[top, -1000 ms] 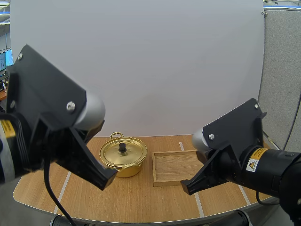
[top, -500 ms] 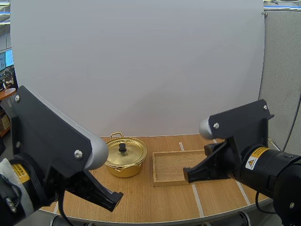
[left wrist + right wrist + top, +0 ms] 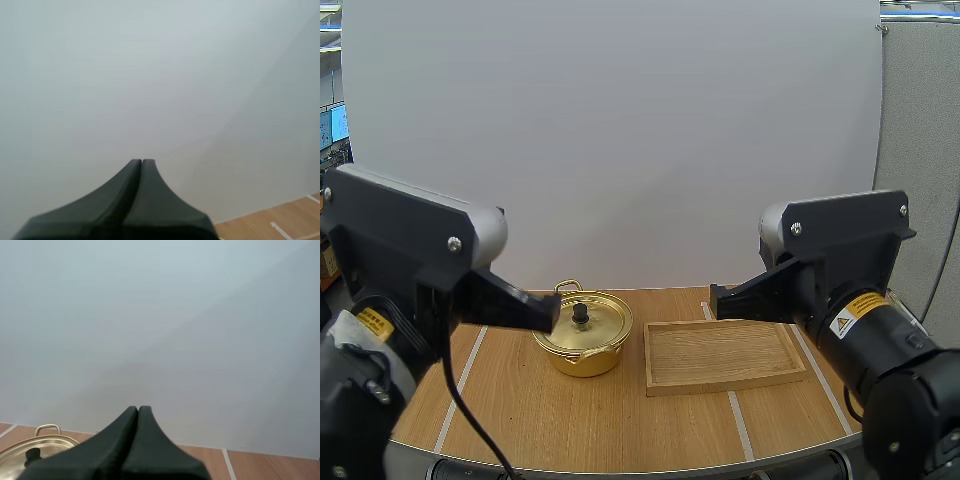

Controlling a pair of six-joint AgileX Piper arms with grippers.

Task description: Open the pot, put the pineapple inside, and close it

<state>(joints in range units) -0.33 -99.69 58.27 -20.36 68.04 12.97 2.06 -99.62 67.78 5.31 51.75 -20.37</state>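
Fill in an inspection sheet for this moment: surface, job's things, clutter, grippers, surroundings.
Surface: wooden table.
Job's things: gold pot stands upright, its lid on it, black knob on top.
Clutter: wooden tray to the right of the pot, apart from it.
Grippers: left gripper shut on nothing; right gripper shut on nothing; both held above the table.
Surroundings: white panel behind the table.

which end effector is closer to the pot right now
Left. The left end effector hangs raised beside the pot; the right end effector is raised over the far edge of the wooden tray, farther off.
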